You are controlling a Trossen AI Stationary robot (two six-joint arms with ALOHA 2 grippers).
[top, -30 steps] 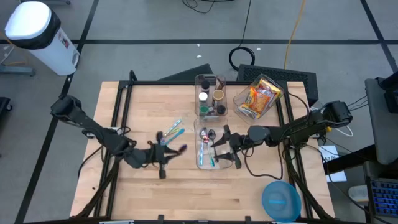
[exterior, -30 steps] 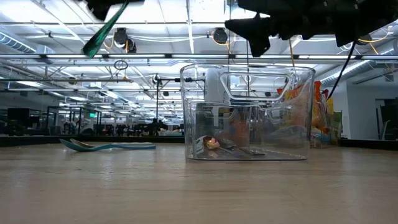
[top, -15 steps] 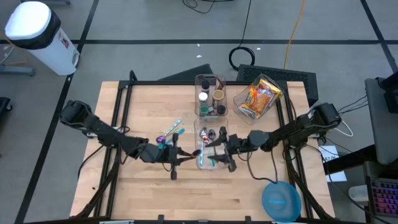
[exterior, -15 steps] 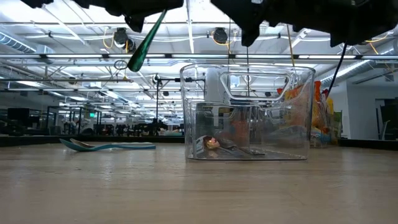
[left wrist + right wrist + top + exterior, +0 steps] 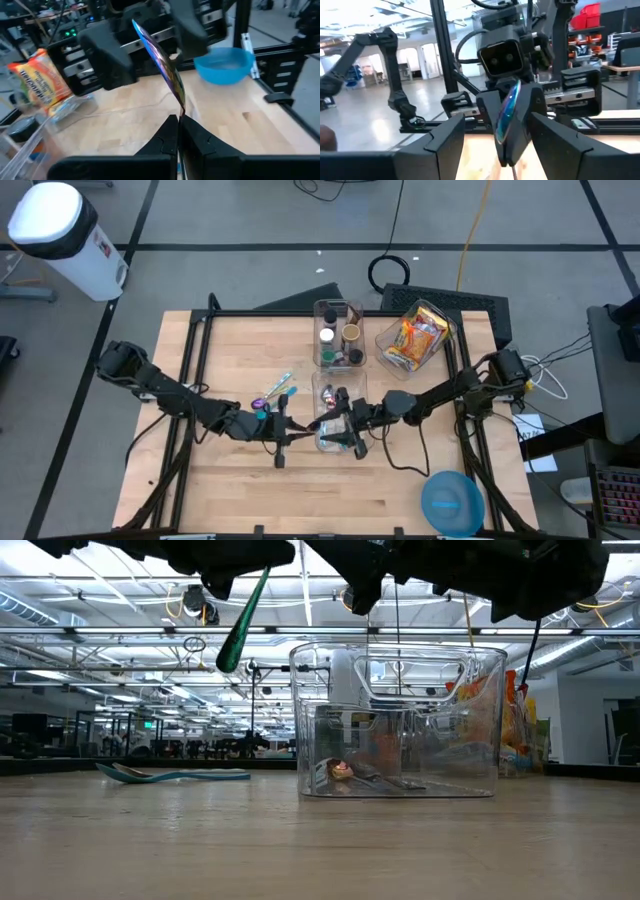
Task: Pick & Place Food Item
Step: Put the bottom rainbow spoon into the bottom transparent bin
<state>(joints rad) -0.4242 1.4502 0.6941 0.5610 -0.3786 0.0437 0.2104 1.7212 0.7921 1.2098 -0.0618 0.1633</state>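
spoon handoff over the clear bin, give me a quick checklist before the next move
1. Left gripper shut on the iridescent purple spoon: ok.
2. Spoon lifted clear of the wooden table: ok, it hangs in the air in the low view.
3. Right gripper open, fingers on either side of the spoon bowl: ok.
4. Right gripper gripping the spoon: not ok, its fingers stand apart from it.
5. Clear plastic bin upright beneath both grippers: ok.
6. Two teal spoons lying on the table, out of the way: ok.
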